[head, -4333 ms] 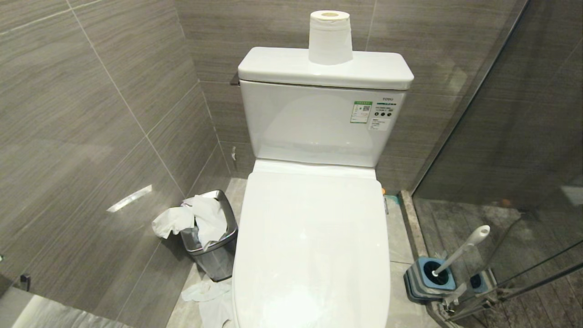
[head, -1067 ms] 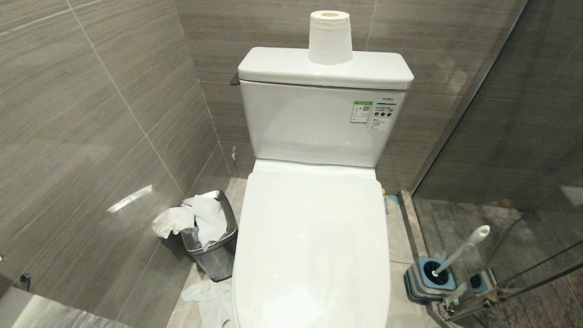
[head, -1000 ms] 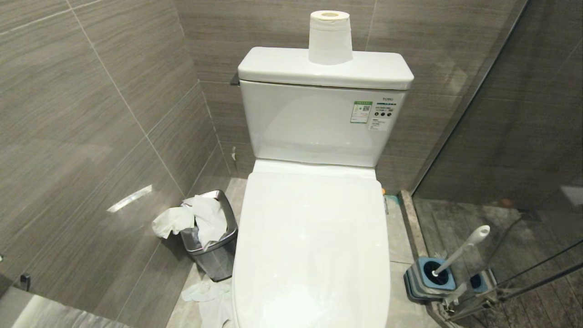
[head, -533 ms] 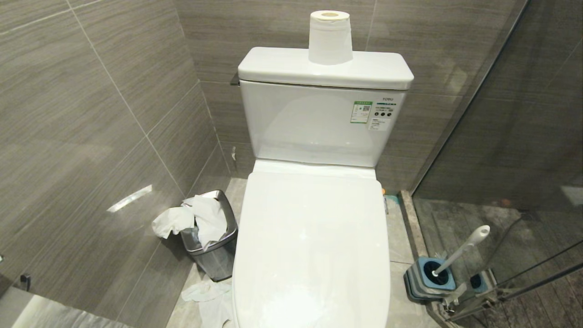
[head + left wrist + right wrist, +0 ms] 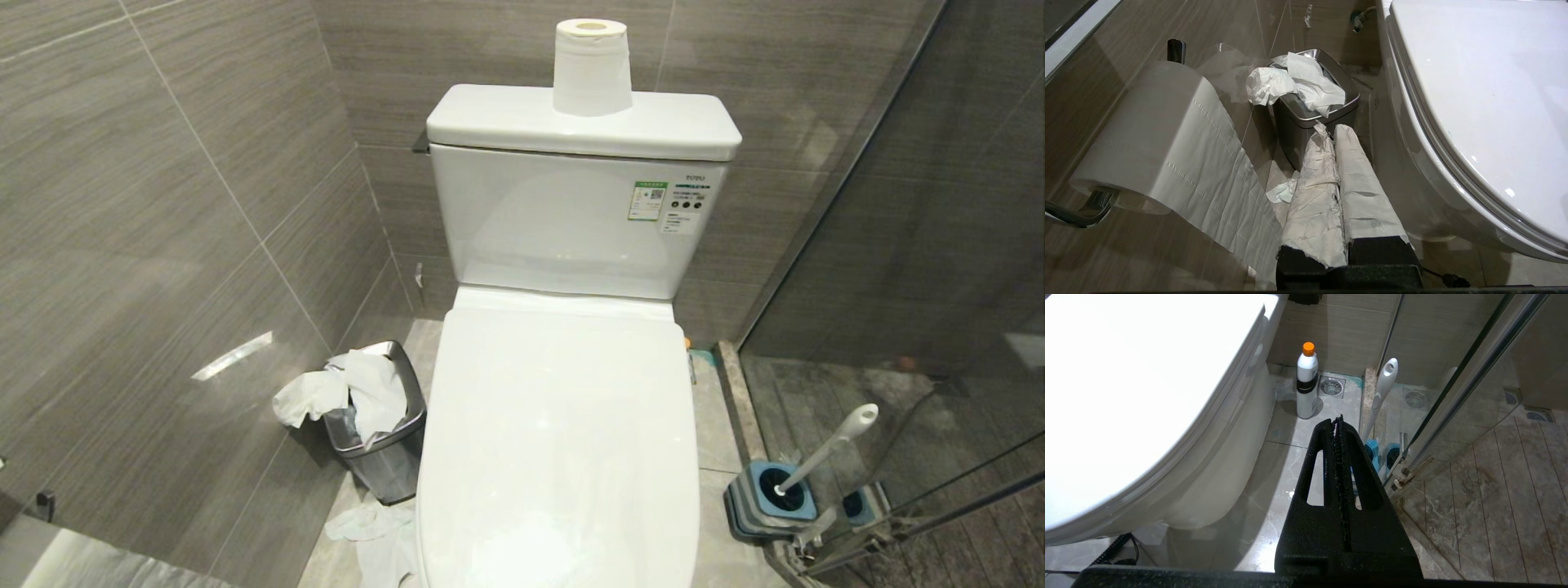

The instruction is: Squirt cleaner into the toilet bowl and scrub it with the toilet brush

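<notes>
The white toilet's lid is down, so the toilet bowl is hidden under it. The toilet brush leans in its grey-and-blue holder on the floor right of the toilet; only its white handle shows. The cleaner, a white bottle with an orange cap, stands on the floor beside the toilet's right side. My left gripper, its fingers wrapped in white paper, hangs shut and empty left of the toilet. My right gripper hangs shut and empty on the right, short of the brush. Neither arm shows in the head view.
A steel bin stuffed with tissue stands left of the toilet, with more tissue on the floor. A paper roll sits on the tank; another roll hangs on the left wall. A glass shower partition closes off the right.
</notes>
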Tool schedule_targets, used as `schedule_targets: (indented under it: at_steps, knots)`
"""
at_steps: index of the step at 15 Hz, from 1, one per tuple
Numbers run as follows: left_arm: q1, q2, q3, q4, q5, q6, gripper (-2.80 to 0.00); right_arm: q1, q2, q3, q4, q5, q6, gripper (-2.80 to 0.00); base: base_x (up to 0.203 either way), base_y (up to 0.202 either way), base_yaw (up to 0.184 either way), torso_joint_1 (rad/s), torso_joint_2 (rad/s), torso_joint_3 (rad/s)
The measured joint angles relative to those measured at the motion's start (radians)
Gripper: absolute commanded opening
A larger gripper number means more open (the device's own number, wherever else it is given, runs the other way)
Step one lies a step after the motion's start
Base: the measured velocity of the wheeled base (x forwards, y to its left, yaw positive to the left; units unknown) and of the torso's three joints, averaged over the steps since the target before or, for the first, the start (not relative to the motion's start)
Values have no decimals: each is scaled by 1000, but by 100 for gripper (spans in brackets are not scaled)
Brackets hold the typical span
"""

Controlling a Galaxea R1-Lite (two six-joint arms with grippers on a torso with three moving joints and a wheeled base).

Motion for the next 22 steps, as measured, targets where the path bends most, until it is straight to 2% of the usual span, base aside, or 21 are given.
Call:
schedule_targets:
  at_steps: [22]
  knots:
    - [0,0,0,0,0,0,-280,0,0,0,1,1,-2,-280,0,0,0,0,0,0]
